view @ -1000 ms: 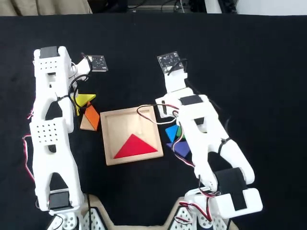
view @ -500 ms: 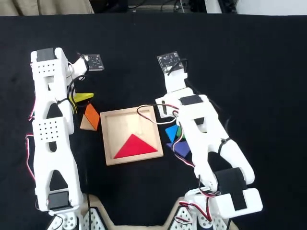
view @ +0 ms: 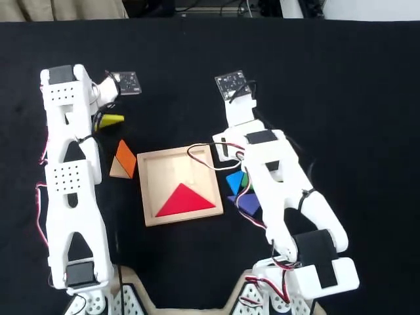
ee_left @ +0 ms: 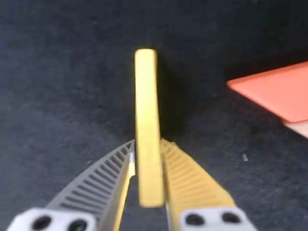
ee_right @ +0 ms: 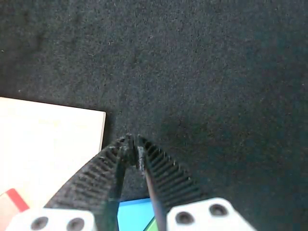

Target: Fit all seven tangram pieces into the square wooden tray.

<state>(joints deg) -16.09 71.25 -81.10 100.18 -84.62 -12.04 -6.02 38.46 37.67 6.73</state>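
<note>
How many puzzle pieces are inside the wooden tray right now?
1. The red triangle lies flat in the wooden tray, along its near edge in the high view. None seems hidden there.

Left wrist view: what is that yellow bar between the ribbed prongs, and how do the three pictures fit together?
Two robot arms stand side by side at a black table. The high view looks down on both; each wrist view rides on one arm, looking along its jaws. That bar is a yellow tangram piece, edge-on, pinched in the jaws of the left arm. The jaws of the right arm are shut on nothing, near the wooden tray. In the tray lies a red triangle; an orange piece lies to its left, blue pieces to its right.
</note>
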